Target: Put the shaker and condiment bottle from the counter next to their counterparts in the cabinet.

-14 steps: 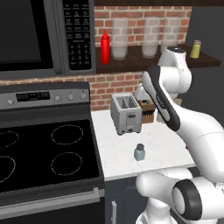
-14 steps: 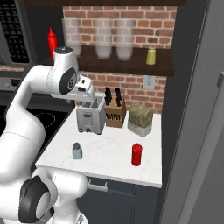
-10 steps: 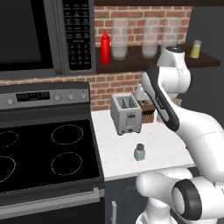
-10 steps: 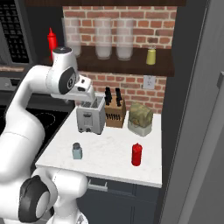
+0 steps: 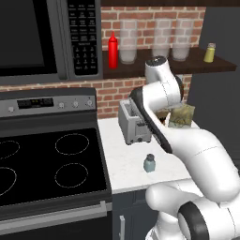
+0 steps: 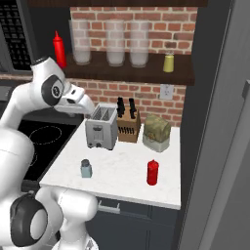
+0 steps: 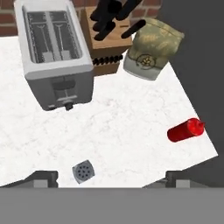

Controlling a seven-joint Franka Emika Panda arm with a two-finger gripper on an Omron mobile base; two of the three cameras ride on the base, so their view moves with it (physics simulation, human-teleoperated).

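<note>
Approach step: our released tool (image 7: 111,179) hovers above the shaker (image 7: 83,171), near the toaster (image 7: 57,52); next we descend and grasp.

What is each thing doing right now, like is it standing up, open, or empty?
Gripper: open, holding nothing.
Shaker: upright on counter, cap on.
Red bottle: upright on counter, untouched.
Toaster: slots empty.
Shelf shaker: upright.
Shelf bottle: upright.
Knife block: knives in.

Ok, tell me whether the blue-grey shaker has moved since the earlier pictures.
No. The shaker stands at the same spot on the counter, in front of the toaster.
</note>
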